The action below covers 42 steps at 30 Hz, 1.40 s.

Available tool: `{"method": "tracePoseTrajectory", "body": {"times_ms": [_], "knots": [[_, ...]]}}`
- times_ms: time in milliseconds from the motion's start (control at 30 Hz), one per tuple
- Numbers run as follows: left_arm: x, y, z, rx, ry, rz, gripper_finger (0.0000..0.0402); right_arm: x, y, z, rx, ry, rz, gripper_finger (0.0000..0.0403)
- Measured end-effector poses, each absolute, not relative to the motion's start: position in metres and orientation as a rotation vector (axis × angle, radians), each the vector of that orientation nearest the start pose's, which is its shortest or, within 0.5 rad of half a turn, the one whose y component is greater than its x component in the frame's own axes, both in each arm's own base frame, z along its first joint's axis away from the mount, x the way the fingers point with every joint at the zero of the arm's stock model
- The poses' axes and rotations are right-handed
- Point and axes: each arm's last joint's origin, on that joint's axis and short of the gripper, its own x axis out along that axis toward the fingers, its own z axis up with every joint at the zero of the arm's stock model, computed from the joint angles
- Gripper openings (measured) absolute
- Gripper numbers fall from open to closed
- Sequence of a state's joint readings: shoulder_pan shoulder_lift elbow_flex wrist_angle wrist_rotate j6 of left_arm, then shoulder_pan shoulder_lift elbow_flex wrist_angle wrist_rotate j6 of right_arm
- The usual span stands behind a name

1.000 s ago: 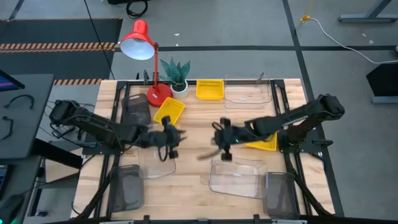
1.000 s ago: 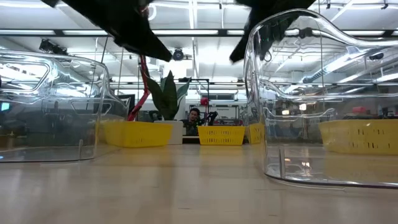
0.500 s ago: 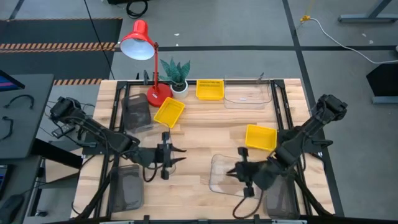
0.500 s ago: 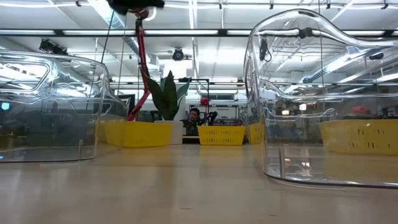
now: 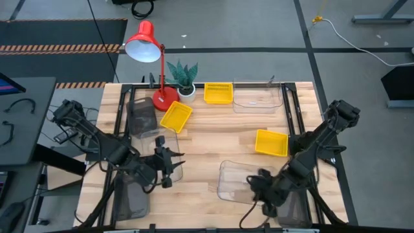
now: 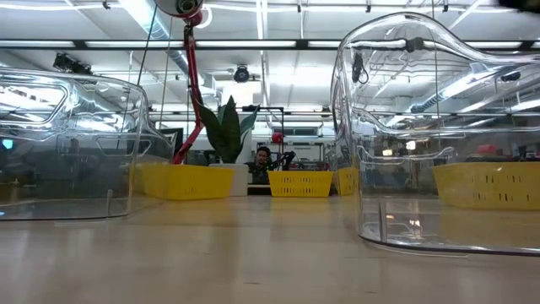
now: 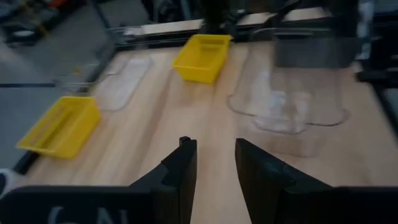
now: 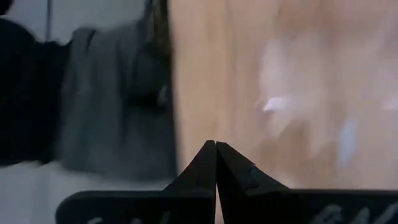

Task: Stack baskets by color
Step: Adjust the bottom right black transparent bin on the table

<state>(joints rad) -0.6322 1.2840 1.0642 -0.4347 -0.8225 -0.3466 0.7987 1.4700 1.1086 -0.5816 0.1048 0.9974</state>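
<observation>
Three yellow baskets (image 5: 175, 117) (image 5: 218, 92) (image 5: 271, 142) sit on the wooden table. Clear baskets rest at the far side (image 5: 257, 97), near left (image 5: 165, 169) and near right (image 5: 236, 181). Smoky grey baskets stand at the left (image 5: 141, 116), near-left (image 5: 131, 194) and near-right (image 5: 292, 206) edges. My left gripper (image 5: 172, 163) (image 7: 214, 163) hovers open over the near-left clear basket, with only bare wood between its fingers. My right gripper (image 5: 264, 196) (image 8: 216, 155) is shut on nothing, above the near-right clear basket's right end, beside the grey basket (image 8: 112, 118).
A red desk lamp (image 5: 145, 45) and a potted plant (image 5: 183, 76) stand at the far left corner. Black frame rails run along both table sides (image 5: 294, 123). Bare wood lies open in the middle (image 5: 220, 136). In the low view two clear baskets (image 6: 67, 143) (image 6: 439, 135) loom close.
My right gripper has swung from the table's middle toward the near right corner, rolling as it went, and has shut. My left gripper has drawn back toward the near left and risen, staying open. Both arms have left the low view. The baskets have stayed where they were.
</observation>
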Motion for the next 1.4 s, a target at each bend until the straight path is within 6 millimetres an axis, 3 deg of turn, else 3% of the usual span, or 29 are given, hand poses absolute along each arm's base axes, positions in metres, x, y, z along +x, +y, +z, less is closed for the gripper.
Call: {"method": "tracePoseTrajectory", "body": {"times_ms": [200, 433, 800, 900, 1033, 1200, 1400], "knots": [[0.234, -0.136, 0.29, 0.138, 0.456, 0.356, 0.0117, 0.168, 0.249, 0.262, 0.818, 1.256, 0.056, 0.0003], [0.235, -0.137, 0.286, 0.15, 0.465, 0.359, 0.0117, 0.135, 0.282, 0.236, 1.089, 1.235, -0.254, 0.0029], [0.236, -0.134, 0.281, 0.22, 0.488, 0.355, 0.0117, 0.147, 0.273, 0.197, 1.062, 1.223, -0.643, 0.0137], [0.237, -0.132, 0.281, 0.219, 0.49, 0.365, 0.0117, 0.153, 0.268, 0.188, 1.048, 1.315, -0.747, 0.0145], [0.238, -0.131, 0.281, 0.23, 0.493, 0.367, 0.0117, 0.157, 0.265, 0.181, 0.988, 1.384, -0.766, 0.0114], [0.238, -0.131, 0.281, 0.228, 0.491, 0.366, 0.0117, 0.157, 0.263, 0.188, 1.001, 1.402, -0.735, 0.0018], [0.238, -0.131, 0.281, 0.207, 0.481, 0.369, 0.0117, 0.153, 0.258, 0.217, 1.033, 1.439, -0.745, 0.0008]]}}
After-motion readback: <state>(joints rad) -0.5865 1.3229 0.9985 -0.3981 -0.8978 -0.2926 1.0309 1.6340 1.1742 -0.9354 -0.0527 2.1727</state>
